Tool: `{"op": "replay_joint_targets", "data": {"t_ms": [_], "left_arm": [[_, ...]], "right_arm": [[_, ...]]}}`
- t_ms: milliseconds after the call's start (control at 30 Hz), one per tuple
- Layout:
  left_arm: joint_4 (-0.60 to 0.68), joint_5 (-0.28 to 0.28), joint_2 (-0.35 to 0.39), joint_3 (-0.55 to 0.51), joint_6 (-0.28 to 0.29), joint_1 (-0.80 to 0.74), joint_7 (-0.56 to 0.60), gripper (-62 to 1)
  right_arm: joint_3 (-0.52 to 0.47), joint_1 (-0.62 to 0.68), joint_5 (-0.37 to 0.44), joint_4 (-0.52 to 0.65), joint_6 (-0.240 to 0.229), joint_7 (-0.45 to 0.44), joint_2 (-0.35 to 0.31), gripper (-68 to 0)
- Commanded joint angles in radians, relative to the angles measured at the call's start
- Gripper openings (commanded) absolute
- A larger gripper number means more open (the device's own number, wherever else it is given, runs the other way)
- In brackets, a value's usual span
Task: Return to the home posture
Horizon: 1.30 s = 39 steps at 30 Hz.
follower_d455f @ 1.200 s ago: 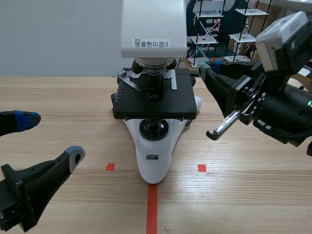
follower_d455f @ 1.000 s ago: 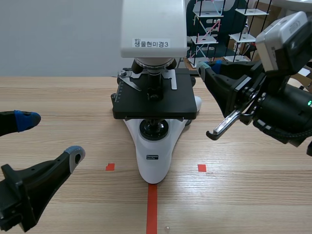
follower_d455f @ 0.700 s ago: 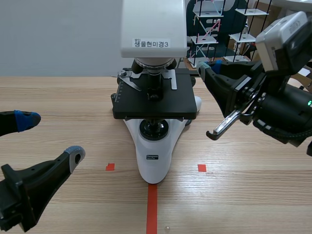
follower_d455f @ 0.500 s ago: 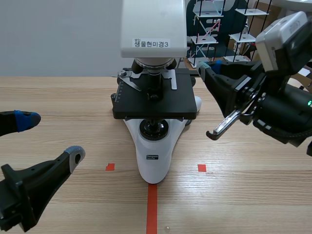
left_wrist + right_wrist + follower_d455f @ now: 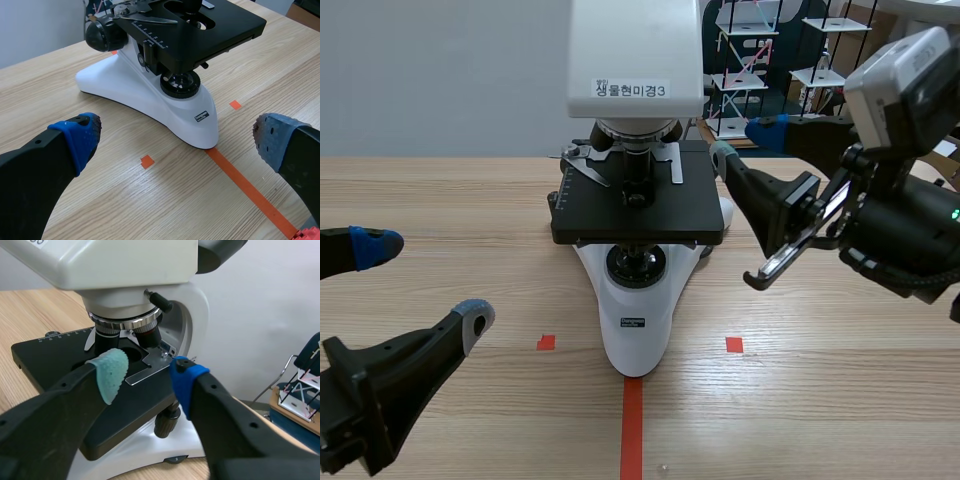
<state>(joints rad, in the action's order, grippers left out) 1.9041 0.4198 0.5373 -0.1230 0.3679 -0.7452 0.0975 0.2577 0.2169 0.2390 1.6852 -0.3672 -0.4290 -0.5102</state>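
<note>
Fingers of the left gripper (image 5: 425, 282) stand wide apart and hold nothing. This gripper hangs low over the table (image 5: 820, 400) at 8 o'clock from the microscope (image 5: 635, 300), well apart from it. Fingers of the right gripper (image 5: 743, 141) are parted by a narrower gap and are also empty. It sits at 2 o'clock from the microscope, with its pads (image 5: 720, 152) just beside the far right corner of the stage (image 5: 638, 210); contact cannot be confirmed. The microscope stands upright at mid-table, its white base pointing toward 6 o'clock onto the tape line (image 5: 632, 430).

Handling: the microscope is likely heavy, rigid and top-heavy, with smooth painted surfaces that give poor friction. The lenses (image 5: 122, 330) and the metal clip (image 5: 150, 367) on the stage are probably fragile. The task calls for no hold on it. If one were needed, the curved arm (image 5: 192, 315) behind the stage or the base would be the sound place. The right gripper should withdraw toward 3 o'clock without sweeping the stage.
</note>
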Motion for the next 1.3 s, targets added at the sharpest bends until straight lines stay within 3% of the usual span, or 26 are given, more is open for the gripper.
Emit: {"op": "replay_joint_targets", "data": {"t_ms": [0,133,333,433,767,1033,1267], "left_arm": [[0.021,0.006,-0.005,-0.001,0.001,-0.005,0.013,1.4],[0.021,0.006,-0.005,-0.001,0.001,-0.005,0.013,1.4],[0.021,0.006,-0.005,-0.001,0.001,-0.005,0.013,1.4],[0.021,0.006,-0.005,-0.001,0.001,-0.005,0.013,1.4],[0.021,0.006,-0.005,-0.001,0.001,-0.005,0.013,1.4],[0.021,0.006,-0.005,-0.001,0.001,-0.005,0.013,1.4],[0.021,0.006,-0.005,-0.001,0.001,-0.005,0.013,1.4]], "right_arm": [[-0.009,0.028,0.011,0.034,0.0,-0.014,-0.029,-37.3],[-0.025,0.099,0.015,0.074,0.004,-0.015,-0.066,-28.7],[-0.07,0.235,0.037,0.126,0.014,-0.014,-0.101,-7.6],[-0.104,0.315,0.072,0.154,0.016,-0.01,-0.116,-2.0],[-0.254,0.55,0.132,0.274,0.015,0.08,-0.136,-0.6],[-0.333,0.68,0.137,0.34,0.015,0.079,-0.147,-0.6],[-0.344,0.72,0.149,0.351,0.016,0.067,-0.146,-0.6]]}}
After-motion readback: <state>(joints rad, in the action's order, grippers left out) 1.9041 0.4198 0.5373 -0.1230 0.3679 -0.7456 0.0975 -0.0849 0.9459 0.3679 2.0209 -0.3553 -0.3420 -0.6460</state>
